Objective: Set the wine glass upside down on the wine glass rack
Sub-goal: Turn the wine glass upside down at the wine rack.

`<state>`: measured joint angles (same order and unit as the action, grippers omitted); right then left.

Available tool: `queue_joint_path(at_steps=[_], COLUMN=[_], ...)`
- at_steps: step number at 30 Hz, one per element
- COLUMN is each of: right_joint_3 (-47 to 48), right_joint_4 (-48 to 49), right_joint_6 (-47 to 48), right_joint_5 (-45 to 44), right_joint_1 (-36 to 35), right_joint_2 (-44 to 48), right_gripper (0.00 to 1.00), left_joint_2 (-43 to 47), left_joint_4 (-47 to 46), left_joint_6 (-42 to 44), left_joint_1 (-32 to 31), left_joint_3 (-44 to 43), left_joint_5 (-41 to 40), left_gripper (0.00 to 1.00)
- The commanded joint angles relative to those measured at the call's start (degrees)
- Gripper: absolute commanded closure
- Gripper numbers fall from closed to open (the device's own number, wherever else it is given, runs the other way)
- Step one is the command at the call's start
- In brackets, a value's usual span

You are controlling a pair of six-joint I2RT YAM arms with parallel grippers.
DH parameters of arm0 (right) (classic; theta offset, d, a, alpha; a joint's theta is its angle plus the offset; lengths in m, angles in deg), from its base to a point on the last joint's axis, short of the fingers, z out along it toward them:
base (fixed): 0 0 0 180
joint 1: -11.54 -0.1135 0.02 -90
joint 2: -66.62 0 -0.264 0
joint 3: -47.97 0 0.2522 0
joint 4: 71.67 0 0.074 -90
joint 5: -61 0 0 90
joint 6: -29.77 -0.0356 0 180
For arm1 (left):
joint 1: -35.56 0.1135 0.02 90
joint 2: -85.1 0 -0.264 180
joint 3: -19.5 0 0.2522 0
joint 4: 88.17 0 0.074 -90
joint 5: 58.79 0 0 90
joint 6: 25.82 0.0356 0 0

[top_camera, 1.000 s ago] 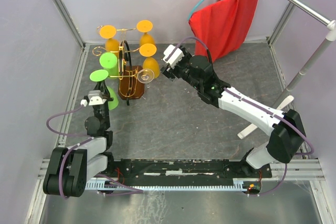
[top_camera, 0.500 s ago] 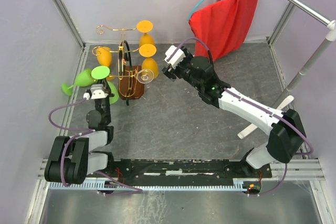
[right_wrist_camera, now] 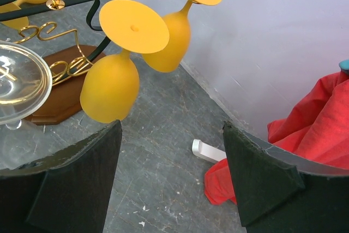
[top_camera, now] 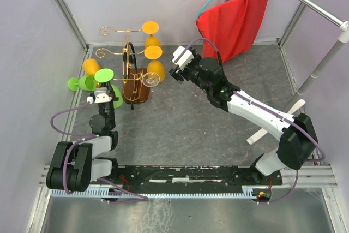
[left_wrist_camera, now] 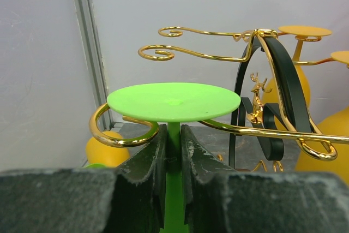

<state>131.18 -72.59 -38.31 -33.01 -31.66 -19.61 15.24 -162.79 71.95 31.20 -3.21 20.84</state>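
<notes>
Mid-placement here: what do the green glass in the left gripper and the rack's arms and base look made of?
Green wine glass: opaque, matte and uniformly coloured, so probably plastic, not real glass. Rack arms: thin gold-coloured wire with bright highlights, likely polished metal. Base: glossy brown, seemingly varnished wood.

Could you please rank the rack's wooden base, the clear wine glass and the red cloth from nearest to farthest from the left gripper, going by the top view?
1. wooden base, just right of the left gripper.
2. clear wine glass, farther right, beyond the base.
3. red cloth, far back right.
</notes>
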Motion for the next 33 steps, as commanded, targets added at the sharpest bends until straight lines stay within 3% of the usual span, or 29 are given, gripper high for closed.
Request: queue_joint_path(at_steps=[1,15,24,33], right_joint_3=[-0.2,-0.9,-1.5,-1.9], right_joint_4=[2.8,3.0,3.4,3.4], right_joint_6=[-1.0,-1.2,-1.5,-1.6], right_joint_5=[0.6,0.9,0.8,0.9], right_joint_1=[0.3,0.6,0.8,0.9], right_joint_2=[0.3,0.7,1.2,1.6], right_gripper=[0.18,0.17,0.17,0.17], left_joint_2=[-0.4,-0.4,0.3,1.4], left_joint_4=[-8.1,-7.6,-4.8,-3.3], left_joint_6=[3.5,5.2,0.4,-1.0], left_joint_1=[0.1,0.2,0.1,-2.7], left_joint_3=[-1.6,-3.3,-5.8,-3.3], left_joint_5=[-2.7,-6.7,2.8,4.1], left_gripper=[0.89,0.88,0.88,0.91])
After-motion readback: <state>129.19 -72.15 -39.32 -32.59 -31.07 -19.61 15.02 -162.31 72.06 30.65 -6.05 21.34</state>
